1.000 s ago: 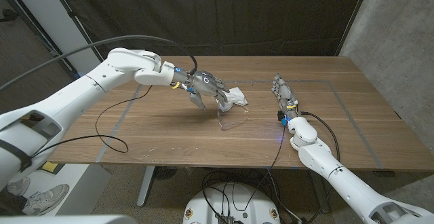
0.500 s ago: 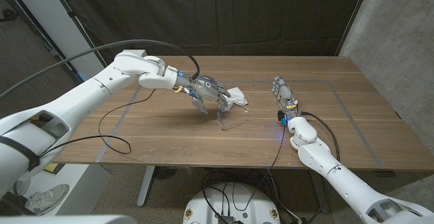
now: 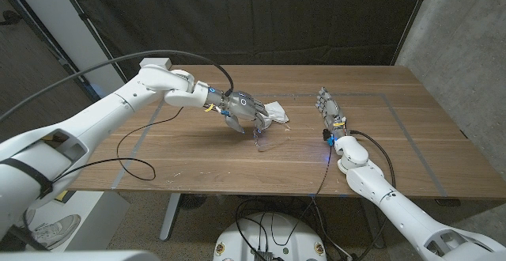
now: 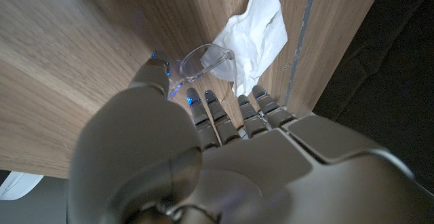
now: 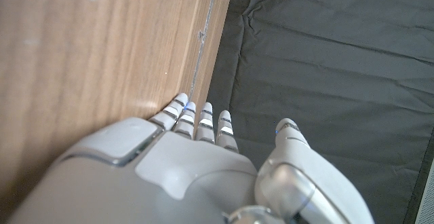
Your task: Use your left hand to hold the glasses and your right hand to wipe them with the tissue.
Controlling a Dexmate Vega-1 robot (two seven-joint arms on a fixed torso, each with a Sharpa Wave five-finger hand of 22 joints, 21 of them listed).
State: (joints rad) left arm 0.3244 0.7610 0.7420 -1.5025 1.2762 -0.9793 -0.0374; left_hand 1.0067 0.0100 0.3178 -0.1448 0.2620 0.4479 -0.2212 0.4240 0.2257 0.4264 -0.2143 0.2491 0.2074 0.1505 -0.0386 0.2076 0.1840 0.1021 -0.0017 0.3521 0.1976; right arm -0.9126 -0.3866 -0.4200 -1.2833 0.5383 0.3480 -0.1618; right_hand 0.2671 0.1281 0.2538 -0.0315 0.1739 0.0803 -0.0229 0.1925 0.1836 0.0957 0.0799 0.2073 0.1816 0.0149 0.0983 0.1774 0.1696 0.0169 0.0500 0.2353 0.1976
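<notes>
Clear-framed glasses [image 3: 263,137] lie on the wooden table, just in front of a crumpled white tissue [image 3: 277,113]. My left hand [image 3: 239,109] hovers right beside both, fingers curved downward. In the left wrist view, one lens of the glasses [image 4: 203,61] and the tissue [image 4: 256,30] show just beyond my left hand [image 4: 203,149]. The thumb tip is close to the lens rim and nothing is gripped. My right hand [image 3: 330,108] hovers on its edge above the table to the right, fingers straight and together, a good way from the tissue. It holds nothing [image 5: 196,163].
A black cable [image 3: 130,146] loops across the table's left part under my left arm. Thin tape lines [image 3: 395,111] mark a rectangle on the tabletop. A dark curtain [image 5: 325,54] hangs behind the far edge.
My left hand has moved down a little, closer to the glasses and tissue, with its fingers curled further down. The right hand has stayed put.
</notes>
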